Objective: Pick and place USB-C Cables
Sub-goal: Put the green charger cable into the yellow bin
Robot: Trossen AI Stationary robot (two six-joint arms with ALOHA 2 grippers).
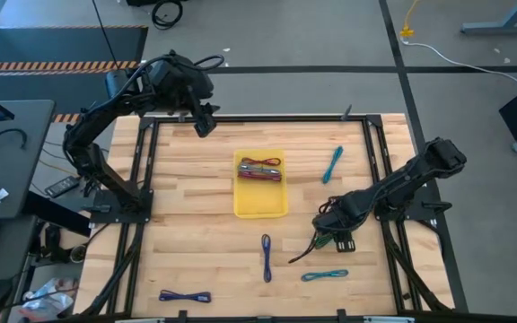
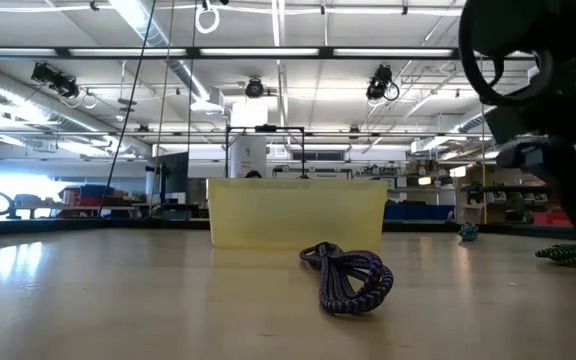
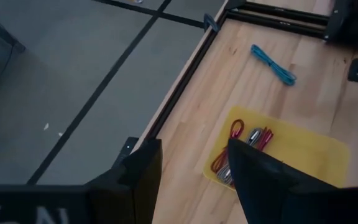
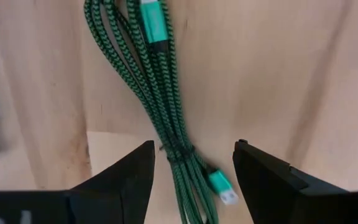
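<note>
My right tool [image 4: 191, 180] sits spread apart over the green cable [image 4: 151, 81] at the picture's middle; closing off-centre, it might slip away.

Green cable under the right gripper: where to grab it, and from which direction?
Grip the green cable at its tied waist, where the strands are cinched into one narrow bundle. It lies flat on the table, so come straight down from above. The right gripper is open and already straddles that waist, fingers either side.
</note>
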